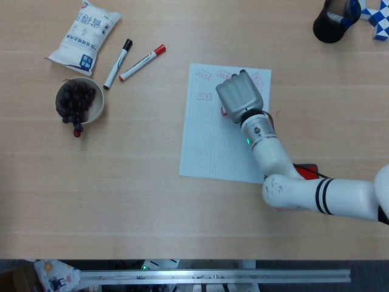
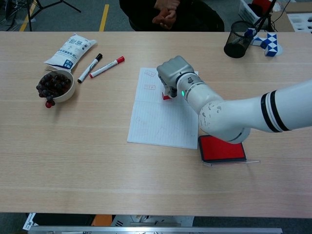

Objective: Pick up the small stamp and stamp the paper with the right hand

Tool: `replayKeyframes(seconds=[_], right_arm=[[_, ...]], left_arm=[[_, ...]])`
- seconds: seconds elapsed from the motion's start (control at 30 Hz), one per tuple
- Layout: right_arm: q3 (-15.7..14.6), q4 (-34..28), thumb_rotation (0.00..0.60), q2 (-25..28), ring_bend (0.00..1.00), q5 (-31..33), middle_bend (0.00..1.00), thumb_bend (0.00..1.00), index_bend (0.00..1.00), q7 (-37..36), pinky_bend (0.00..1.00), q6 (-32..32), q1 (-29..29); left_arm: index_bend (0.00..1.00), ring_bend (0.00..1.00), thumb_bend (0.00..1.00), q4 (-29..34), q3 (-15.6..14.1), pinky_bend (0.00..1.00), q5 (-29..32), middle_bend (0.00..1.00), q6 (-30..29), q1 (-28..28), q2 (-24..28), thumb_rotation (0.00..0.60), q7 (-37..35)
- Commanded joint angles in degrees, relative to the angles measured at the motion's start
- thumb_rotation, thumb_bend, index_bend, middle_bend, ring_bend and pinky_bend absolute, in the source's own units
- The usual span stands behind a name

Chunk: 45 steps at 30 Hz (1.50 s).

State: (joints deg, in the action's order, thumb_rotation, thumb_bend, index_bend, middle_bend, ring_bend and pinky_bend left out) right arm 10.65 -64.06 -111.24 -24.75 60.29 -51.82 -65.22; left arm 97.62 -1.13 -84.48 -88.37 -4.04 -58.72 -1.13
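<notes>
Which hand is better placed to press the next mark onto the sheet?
The right hand: it already holds the small red stamp down on the white lined paper. The left hand shows in neither view.

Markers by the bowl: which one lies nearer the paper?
The red-capped marker; it lies nearer the paper, while the black-capped marker lies beyond it, toward the bowl.

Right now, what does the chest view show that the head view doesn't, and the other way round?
Only the chest view shows the whole red ink pad beside the paper and a seated person's clasped hands beyond the table. Only the head view shows the right hand from straight above, hiding most of the stamp. Both show the paper, the two markers, the bowl of dark fruit, the white packet and the black pen cup.
</notes>
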Motion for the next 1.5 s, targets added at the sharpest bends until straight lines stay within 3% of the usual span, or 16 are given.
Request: replayKeyframes(seconds=[0.03,1.2,1.5], right_arm=[[0.0,0.0,0.600,0.0,0.39,-0.1,0.54,0.43,0.74,0.0,0.34,-0.1,0.1],[0.7,3.0,0.600,-1.6,0.39,0.9,0.55,0.43,0.75,1.5,0.34,0.8,0.3],[1.5,-3.4,0.600,2.4,0.39,-1.3,0.55,0.43,0.75,-0.6,0.34,-1.2,1.5]], left_arm=[[0.10,0.18,0.17,-0.1,0.0,0.10,0.0,0.11,0.0,0.0,0.0,0.600,0.0],[0.08,0.18,0.17,-0.5,0.1,0.10,0.2,0.11,0.0,-0.3,-0.1,0.600,-0.3],[0.08,0.18,0.17,-0.6,0.1,0.10,0.0,0.11,-0.5,-0.6,0.0,0.600,-0.7]])
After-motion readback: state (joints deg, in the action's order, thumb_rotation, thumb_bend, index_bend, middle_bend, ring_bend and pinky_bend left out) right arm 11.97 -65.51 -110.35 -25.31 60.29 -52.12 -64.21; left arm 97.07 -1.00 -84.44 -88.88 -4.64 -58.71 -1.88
